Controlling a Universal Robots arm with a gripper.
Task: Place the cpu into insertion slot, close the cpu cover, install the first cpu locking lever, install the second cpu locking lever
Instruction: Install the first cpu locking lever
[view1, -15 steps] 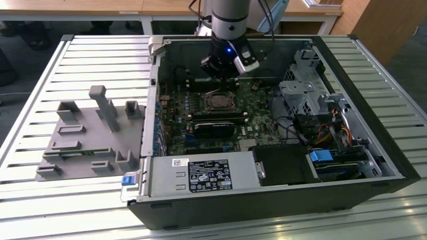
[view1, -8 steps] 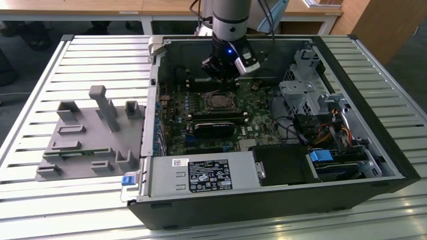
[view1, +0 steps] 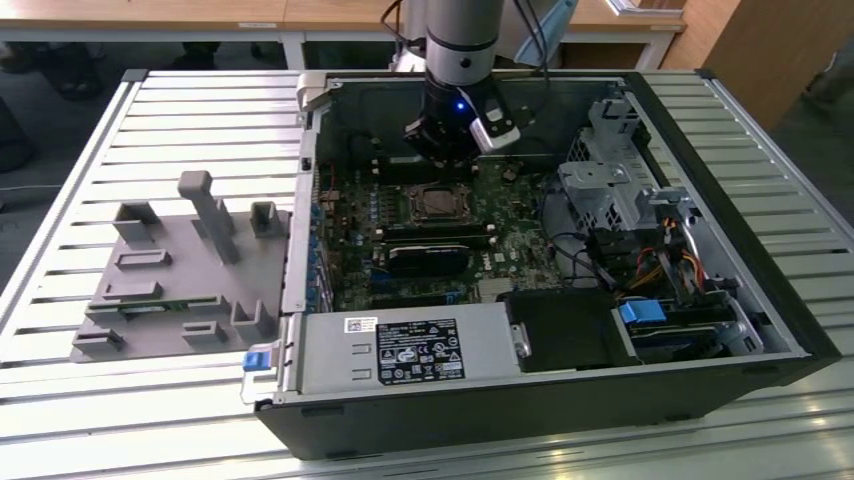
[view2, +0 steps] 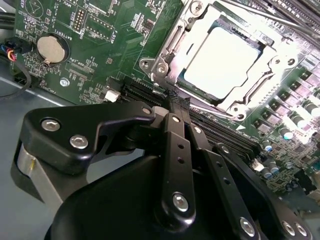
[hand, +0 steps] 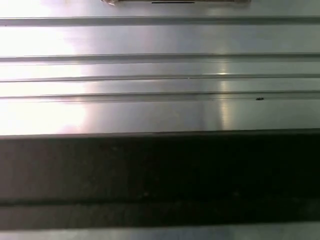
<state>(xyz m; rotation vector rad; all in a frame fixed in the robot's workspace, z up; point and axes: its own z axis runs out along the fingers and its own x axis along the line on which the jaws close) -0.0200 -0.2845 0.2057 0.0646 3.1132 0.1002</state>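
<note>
The cpu (view2: 220, 60) lies flat in the socket on the green motherboard, its silver top glaring bright. The cpu cover (view2: 172, 42) is down around it, framing the chip through its window. A thin metal locking lever (view2: 250, 15) runs along the socket's far side. My gripper (view2: 172, 97) has its black fingers pressed together, shut, with the tips at the socket's near corner beside the cover's hinge screws. In the exterior view the gripper (view1: 447, 150) hangs inside the open computer case just behind the socket and cpu (view1: 434, 204).
Black memory sticks (view1: 430, 240) lie in front of the socket. A drive cage (view1: 607, 190) and cables stand on the exterior view's right, and a power supply (view1: 400, 350) is at the front. A grey fixture block (view1: 187, 265) sits on the slatted table. A coin battery (view2: 52, 48) sits on the board.
</note>
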